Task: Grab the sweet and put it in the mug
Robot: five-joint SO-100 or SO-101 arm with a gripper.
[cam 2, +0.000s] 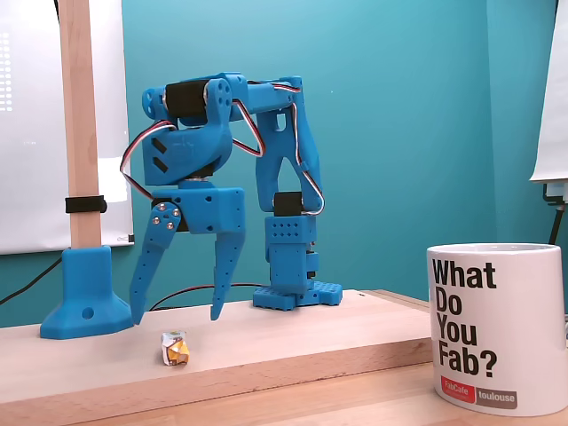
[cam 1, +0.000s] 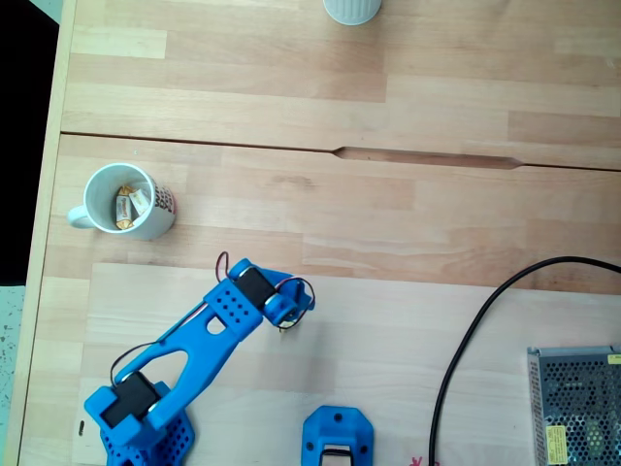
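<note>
A sweet (cam 2: 175, 348) in a cream and yellow wrapper lies on the raised wooden board. My blue gripper (cam 2: 177, 312) hangs just above and behind it, open, with both fingers pointing down and one on each side of the sweet. Nothing is held between the fingers. From above, the gripper (cam 1: 286, 309) covers that spot. The white mug (cam 1: 121, 202) with a handle stands to the upper left of the arm, with wrapped sweets (cam 1: 127, 205) inside. In the low fixed view the mug (cam 2: 497, 328) stands at the near right and reads "What Do You Fab?".
A plain pale cup (cam 1: 349, 10) stands at the far table edge. A black cable (cam 1: 466, 330) curves around a metal mesh box (cam 1: 577, 408) at the lower right. A wooden post in a blue foot (cam 2: 84, 306) stands beside the arm.
</note>
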